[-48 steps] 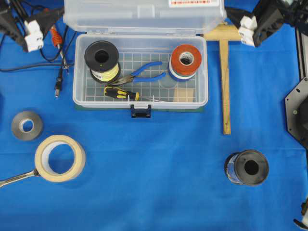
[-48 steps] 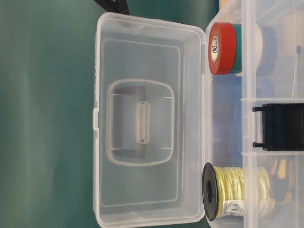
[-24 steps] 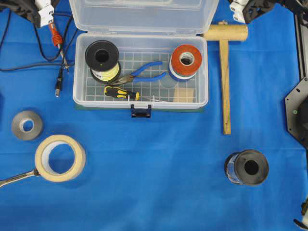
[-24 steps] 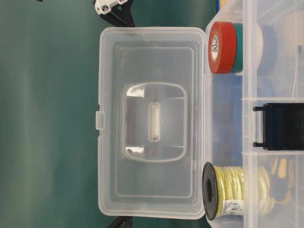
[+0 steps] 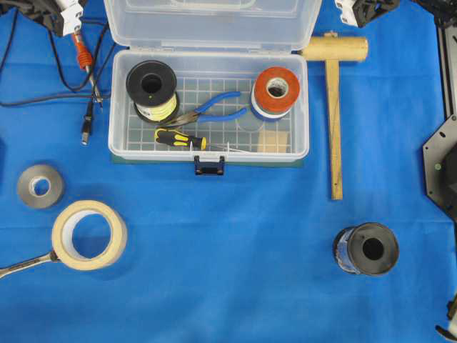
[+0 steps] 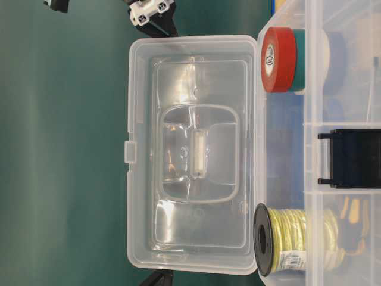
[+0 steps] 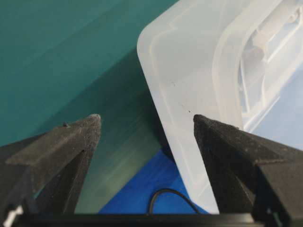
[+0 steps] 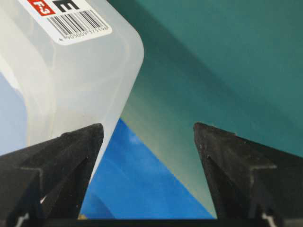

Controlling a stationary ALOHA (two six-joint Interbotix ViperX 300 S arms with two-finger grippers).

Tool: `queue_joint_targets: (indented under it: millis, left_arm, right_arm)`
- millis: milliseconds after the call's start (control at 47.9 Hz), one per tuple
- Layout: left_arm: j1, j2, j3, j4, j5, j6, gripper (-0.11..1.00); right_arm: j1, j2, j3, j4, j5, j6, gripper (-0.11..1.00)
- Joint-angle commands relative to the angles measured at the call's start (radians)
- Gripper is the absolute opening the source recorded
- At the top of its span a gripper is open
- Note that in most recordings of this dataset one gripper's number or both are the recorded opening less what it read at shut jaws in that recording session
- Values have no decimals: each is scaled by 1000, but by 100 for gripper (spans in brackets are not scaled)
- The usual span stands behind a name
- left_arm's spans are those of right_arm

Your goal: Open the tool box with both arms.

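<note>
Tool box (image 5: 208,107) sat near the far edge of the blue cloth (image 5: 228,286), its clear lid (image 6: 190,155) thrown fully back and its dark latch (image 5: 208,166) hanging loose at the front. You could judge the opening step as good as done: the tray lay exposed, showing a wire spool (image 5: 151,89), stacked tape rolls (image 5: 275,91), blue-handled pliers (image 5: 214,107) and a screwdriver (image 5: 178,138).

Left gripper (image 7: 147,124) was spread wide and gripped nothing; the lid's rounded corner stood between its fingers (image 7: 71,142) without visibly touching either. Right gripper (image 8: 147,131) was likewise spread and empty, with the labelled lid corner just beside its inner finger; whether that finger touched the plastic, you could not tell.

What remained, by judgement, was only for you to draw both arms clear without snagging the lid's corners, so that it kept its tilt.

From overhead, both grippers were cut off by the top edge, only white fittings and some dark parts showing. The lid's own top edge was cropped there too. The table-level view lay on its side and hid most of the tray behind clear plastic.
</note>
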Motion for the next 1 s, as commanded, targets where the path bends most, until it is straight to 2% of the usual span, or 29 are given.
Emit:
queue_joint_targets:
  millis: [0, 313, 710, 877, 981]
  left_arm:
    - [-11, -11, 2, 8, 20, 9, 79]
    - [3, -143, 95, 8, 51, 6, 79]
    - [6, -339, 172, 6, 138, -25, 79]
    - [-20, -348, 172, 6, 138, -29, 79]
    - [-83, -351, 173, 3, 146, -38, 79]
  right_arm:
    - [-6, -17, -26, 0, 6, 2, 81]
    - [-64, -120, 54, 0, 55, 2, 81]
    - [-69, -258, 135, -3, 109, 8, 81]
    - [-52, -261, 138, 2, 117, 15, 81]
    - [-8, -265, 141, 6, 127, 18, 81]
